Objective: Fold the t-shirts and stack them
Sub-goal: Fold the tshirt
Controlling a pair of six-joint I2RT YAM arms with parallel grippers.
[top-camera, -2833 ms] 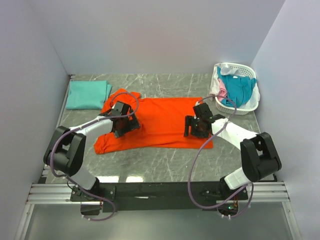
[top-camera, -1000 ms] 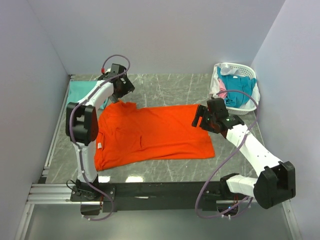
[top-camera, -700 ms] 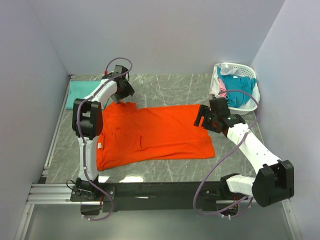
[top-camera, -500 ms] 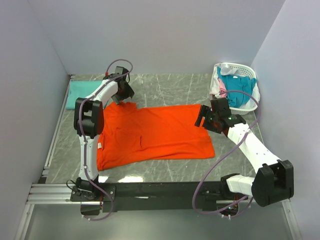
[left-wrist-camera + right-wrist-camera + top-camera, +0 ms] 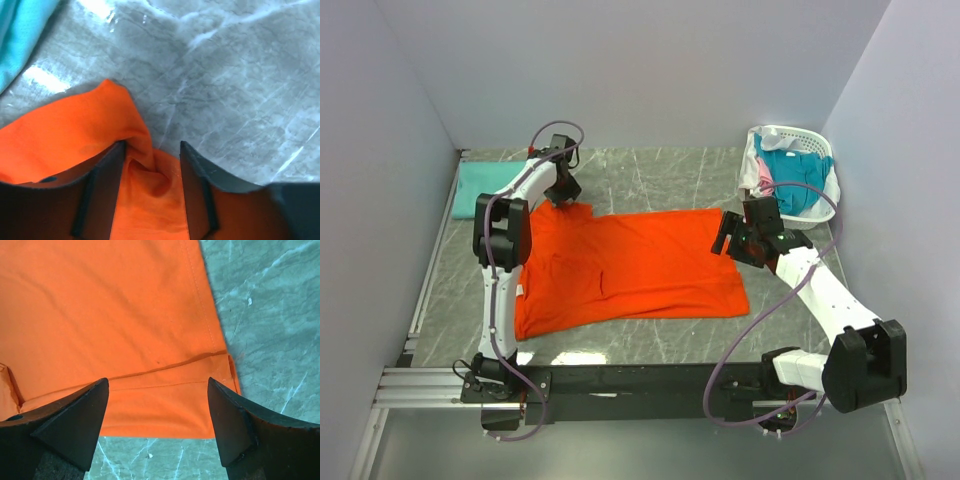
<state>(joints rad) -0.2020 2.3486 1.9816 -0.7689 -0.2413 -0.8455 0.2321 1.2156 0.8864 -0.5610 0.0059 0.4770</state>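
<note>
A bright orange t-shirt (image 5: 630,265) lies spread flat in the middle of the table. My left gripper (image 5: 563,192) is down at its far left corner. In the left wrist view the jaws of the left gripper (image 5: 152,150) stand partly closed around a bunched fold of the orange cloth (image 5: 75,130), with a gap still between them. My right gripper (image 5: 728,240) hovers over the shirt's right edge. Seen from the right wrist, that gripper (image 5: 157,385) is wide open above the hem (image 5: 115,305) and holds nothing.
A folded mint-green t-shirt (image 5: 480,190) lies at the far left, and its edge (image 5: 20,35) shows beside the left gripper. A white slotted basket (image 5: 825,205) at the far right holds teal (image 5: 795,175) and pink cloth. Grey walls close in the table on three sides.
My left gripper moved across to the shirt's far left corner and its jaws narrowed around a fold of cloth. The right gripper rose and stayed open.
</note>
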